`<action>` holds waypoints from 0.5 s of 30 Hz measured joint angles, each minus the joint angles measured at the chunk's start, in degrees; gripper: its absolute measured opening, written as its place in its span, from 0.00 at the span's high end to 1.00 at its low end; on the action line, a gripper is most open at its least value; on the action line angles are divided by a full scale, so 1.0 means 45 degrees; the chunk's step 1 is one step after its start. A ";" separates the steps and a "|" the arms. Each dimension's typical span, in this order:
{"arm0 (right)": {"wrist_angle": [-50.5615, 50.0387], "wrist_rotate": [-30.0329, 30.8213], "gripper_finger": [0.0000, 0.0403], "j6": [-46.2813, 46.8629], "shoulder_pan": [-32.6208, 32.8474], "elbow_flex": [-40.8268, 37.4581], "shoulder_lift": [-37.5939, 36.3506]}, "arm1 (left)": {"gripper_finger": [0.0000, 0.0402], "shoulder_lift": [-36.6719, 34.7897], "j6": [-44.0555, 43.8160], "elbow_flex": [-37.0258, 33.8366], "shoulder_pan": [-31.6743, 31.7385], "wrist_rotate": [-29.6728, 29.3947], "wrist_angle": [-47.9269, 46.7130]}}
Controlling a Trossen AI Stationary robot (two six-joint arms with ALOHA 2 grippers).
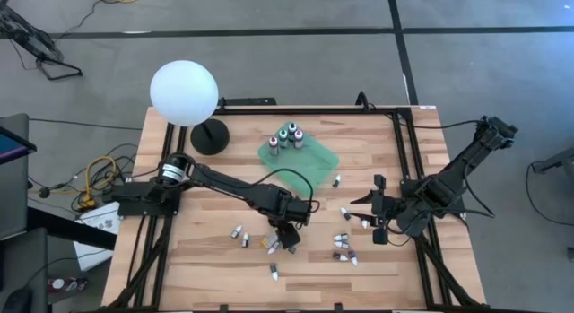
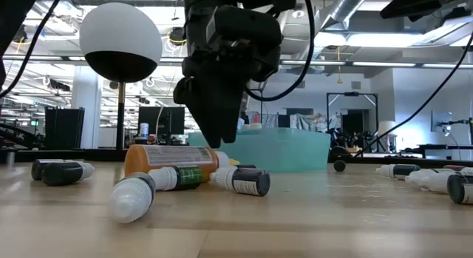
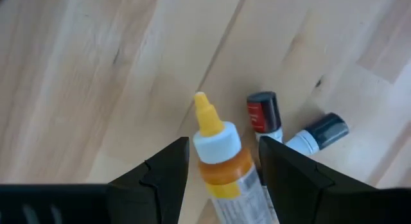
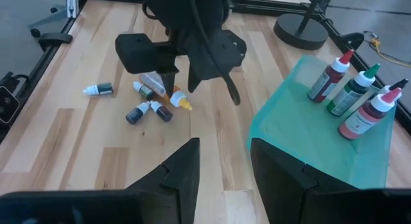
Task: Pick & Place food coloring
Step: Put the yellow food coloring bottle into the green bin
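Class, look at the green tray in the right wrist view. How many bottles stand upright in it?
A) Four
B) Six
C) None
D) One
A: four capped bottles stand upright together at one end of the green tray, and the rest of its floor is bare; the high view shows the same cluster.

No legible text, printed label on orange plastic dropper bottle [image 3: 221, 163] lower centre too blurred, red label on dark small bottle [image 3: 262, 113] unreadable
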 joint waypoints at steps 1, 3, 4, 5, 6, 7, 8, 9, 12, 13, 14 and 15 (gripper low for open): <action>-0.0005 0.0000 0.67 0.0000 0.0000 0.0000 0.0000 | 0.55 0.0000 0.0000 0.0000 0.0000 -0.0042 0.0000; 0.0005 0.0000 0.67 0.0000 0.0000 0.0000 0.0000 | 0.55 0.0000 -0.0005 0.0000 0.0000 -0.0232 -0.0006; 0.0005 0.0000 0.67 0.0000 0.0000 -0.0004 0.0000 | 0.55 0.0000 -0.0005 0.0000 0.0002 -0.0313 -0.0003; 0.0005 0.0000 0.67 0.0000 0.0000 0.0000 0.0002 | 0.55 0.0000 -0.0005 0.0000 0.0005 -0.0345 -0.0008; 0.0013 0.0000 0.67 0.0000 0.0000 -0.0001 0.0000 | 0.55 0.0000 -0.0005 0.0000 0.0005 -0.0349 -0.0007; 0.0019 0.0000 0.67 0.0000 0.0000 -0.0003 0.0000 | 0.55 0.0013 -0.0005 0.0000 0.0005 -0.0349 0.0006; 0.0019 0.0000 0.67 0.0000 0.0000 -0.0002 0.0000 | 0.55 0.0080 -0.0005 0.0000 0.0005 -0.0331 0.0098; 0.0024 0.0000 0.67 0.0000 0.0000 0.0000 0.0000 | 0.55 0.0139 0.0038 0.0000 0.0005 -0.0296 0.0146; 0.0024 0.0000 0.67 0.0000 0.0000 -0.0004 0.0000 | 0.55 0.0267 0.0181 -0.0010 -0.0005 -0.0228 0.0167; 0.0029 0.0000 0.67 0.0000 0.0000 0.0000 0.0000 | 0.55 0.0309 0.0188 -0.0010 -0.0005 -0.0229 0.0195; 0.0024 0.0000 0.67 0.0000 0.0000 0.0000 0.0005 | 0.55 0.0359 0.0238 -0.0010 -0.0005 -0.0232 0.0166; 0.0024 0.0000 0.67 0.0000 0.0000 -0.0001 0.0000 | 0.55 0.0374 0.0291 -0.0015 -0.0005 -0.0233 0.0072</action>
